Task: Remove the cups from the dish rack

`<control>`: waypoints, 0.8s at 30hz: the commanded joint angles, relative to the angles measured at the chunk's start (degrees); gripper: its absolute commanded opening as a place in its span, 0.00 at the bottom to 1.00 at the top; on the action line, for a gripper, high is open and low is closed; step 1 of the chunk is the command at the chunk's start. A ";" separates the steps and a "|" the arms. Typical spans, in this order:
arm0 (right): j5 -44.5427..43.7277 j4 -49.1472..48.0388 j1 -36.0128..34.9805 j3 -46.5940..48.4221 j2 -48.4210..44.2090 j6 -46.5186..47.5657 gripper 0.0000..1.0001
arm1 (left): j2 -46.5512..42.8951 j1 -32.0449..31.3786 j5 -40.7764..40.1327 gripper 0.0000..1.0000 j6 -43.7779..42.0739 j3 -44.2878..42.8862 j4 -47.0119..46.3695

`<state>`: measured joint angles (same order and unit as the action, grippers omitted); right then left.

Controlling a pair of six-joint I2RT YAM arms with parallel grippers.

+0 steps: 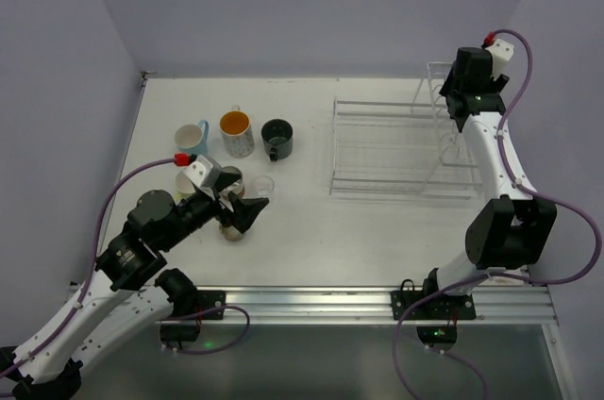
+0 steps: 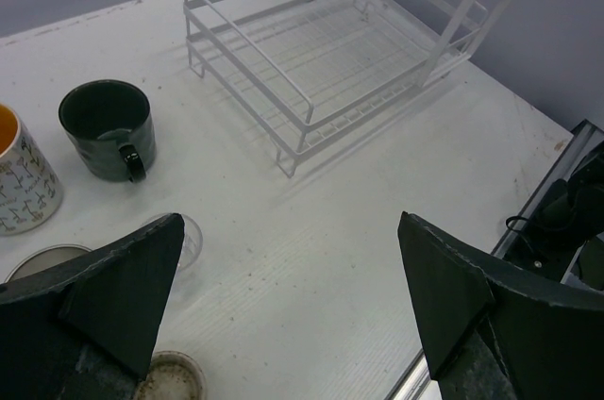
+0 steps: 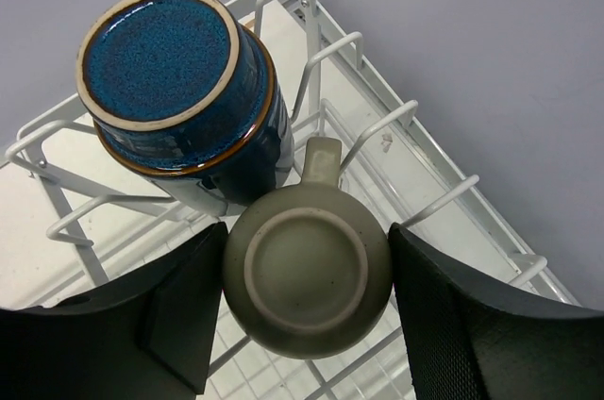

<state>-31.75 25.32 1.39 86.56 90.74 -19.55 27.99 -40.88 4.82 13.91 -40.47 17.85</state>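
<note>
In the right wrist view, a pale green cup [image 3: 307, 273] stands upside down in the upright section of the white wire dish rack [image 3: 359, 41], beside an upside-down navy cup [image 3: 160, 51]. My right gripper [image 3: 307, 230] is shut on the pale green cup, with one finger touching each side. From above it [image 1: 461, 98] is at the rack's [image 1: 396, 150] far right end. My left gripper [image 2: 291, 225] is open and empty above the table, near a clear glass [image 2: 184, 240] and a beige-brown cup [image 2: 170, 381].
A black cup [image 1: 277, 139], a white patterned cup with an orange inside [image 1: 236, 133] and a light blue cup [image 1: 193, 139] stand on the table at the left. The rack's flat low section [image 2: 311, 70] holds nothing. The walls are close behind the rack and to its right.
</note>
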 commanded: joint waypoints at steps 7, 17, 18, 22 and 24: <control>1.68 -4.40 0.37 -0.96 -5.83 -1.01 0.39 | 1.45 0.36 0.10 1.00 -0.90 0.21 -1.41; 10.72 -9.59 -0.86 -11.48 -19.89 -6.28 0.36 | 4.35 0.54 2.55 1.00 0.85 -0.22 -3.60; 11.61 -10.11 -0.95 -12.64 -21.20 -6.81 0.36 | 4.70 0.54 3.26 1.00 1.98 -0.40 -4.30; 19.16 -12.83 -5.51 -21.84 -32.25 -10.84 0.35 | 7.60 0.54 7.48 0.99 6.73 -1.28 -7.73; 27.21 -14.94 -8.49 -25.46 -36.32 -13.31 0.35 | 8.92 0.45 11.77 0.97 11.28 -0.05 -13.67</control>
<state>-16.56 17.12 -3.53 64.71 60.01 -27.55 35.29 -40.84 9.87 18.46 -40.47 13.78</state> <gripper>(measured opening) 0.675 0.976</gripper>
